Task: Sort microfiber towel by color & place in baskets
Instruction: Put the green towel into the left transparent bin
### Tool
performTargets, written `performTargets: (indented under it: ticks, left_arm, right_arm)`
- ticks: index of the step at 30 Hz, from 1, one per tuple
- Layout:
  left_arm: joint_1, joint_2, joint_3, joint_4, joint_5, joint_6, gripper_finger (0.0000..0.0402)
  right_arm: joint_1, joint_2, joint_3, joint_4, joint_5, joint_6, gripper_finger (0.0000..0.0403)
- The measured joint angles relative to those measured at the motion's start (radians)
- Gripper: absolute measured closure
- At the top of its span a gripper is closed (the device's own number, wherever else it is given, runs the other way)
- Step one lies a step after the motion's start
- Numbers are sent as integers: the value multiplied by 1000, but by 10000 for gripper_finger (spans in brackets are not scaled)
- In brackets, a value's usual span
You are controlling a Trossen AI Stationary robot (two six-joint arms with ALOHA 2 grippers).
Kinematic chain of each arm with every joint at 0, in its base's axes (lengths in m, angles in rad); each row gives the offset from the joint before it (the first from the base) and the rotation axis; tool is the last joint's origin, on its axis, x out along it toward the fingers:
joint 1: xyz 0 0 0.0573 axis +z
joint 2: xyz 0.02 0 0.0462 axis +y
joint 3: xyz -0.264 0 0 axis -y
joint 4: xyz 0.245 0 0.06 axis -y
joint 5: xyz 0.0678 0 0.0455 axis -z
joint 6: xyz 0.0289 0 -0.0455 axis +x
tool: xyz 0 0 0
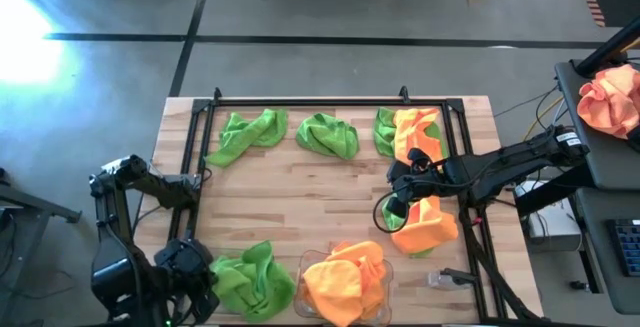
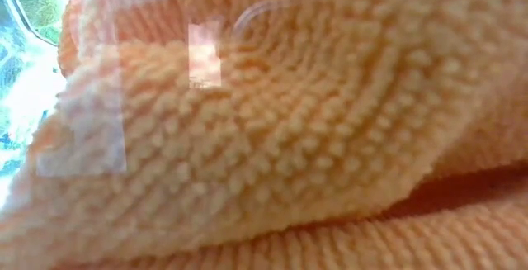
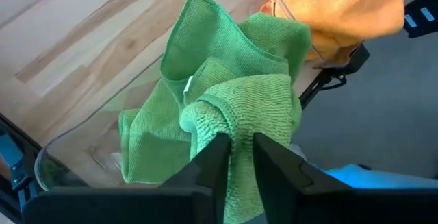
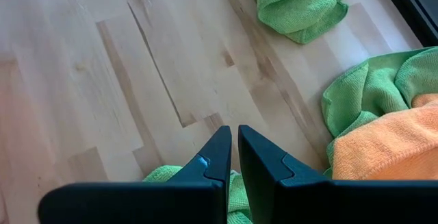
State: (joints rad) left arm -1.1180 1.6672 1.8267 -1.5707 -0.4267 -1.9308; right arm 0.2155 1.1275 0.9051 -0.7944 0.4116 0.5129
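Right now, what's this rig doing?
It is sorting towels by colour. The left gripper has a green towel between its fingers over the clear basket at the table's near-left edge. It's unclear whether it grips or is releasing. Beside it, the other basket holds orange towels. The right gripper is shut above the wooden table with an orange towel under the arm. Three loose green towels and one orange remain along the far edge.
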Motion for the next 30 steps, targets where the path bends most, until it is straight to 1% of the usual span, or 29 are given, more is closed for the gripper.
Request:
performTargets:
  ticks: [6,9,11,13,15,16,17,21,22,23,25,28,30]
  left_arm:
    - [1,0,-2,0,8,-8,294]
    - [2,0,-3,-1,-3,31,278]
    - [8,0,-7,0,-60,81,273]
    - [22,0,-15,0,-140,141,273]
    - [40,0,-27,0,-171,170,272]
    - [49,0,-35,0,-153,170,272]
    - [57,0,-43,4,-101,160,273]
    - [61,18,-85,7,206,116,273]
    - [58,27,-95,4,256,109,273]
    - [54,36,-102,0,281,101,273]
    - [52,43,-122,2,260,97,273]
    - [67,41,-166,-1,148,94,273]
    - [84,40,-185,0,54,102,273]
  right_arm:
    - [0,0,0,0,0,0,381]
    - [0,0,0,0,0,0,381]
    - [0,0,0,0,0,0,381]
    - [0,0,0,0,0,0,381]
    - [0,0,0,0,0,-1,381]
    - [0,0,0,-1,0,0,381]
    - [0,0,0,-1,0,0,381]
    - [0,0,0,-2,0,0,381]
    - [0,0,0,-2,0,-1,381]
    - [0,0,0,-2,0,0,381]
    - [0,0,0,-2,0,-1,381]
    - [0,0,0,-2,0,-17,381]
    - [0,0,0,-1,0,-39,381]
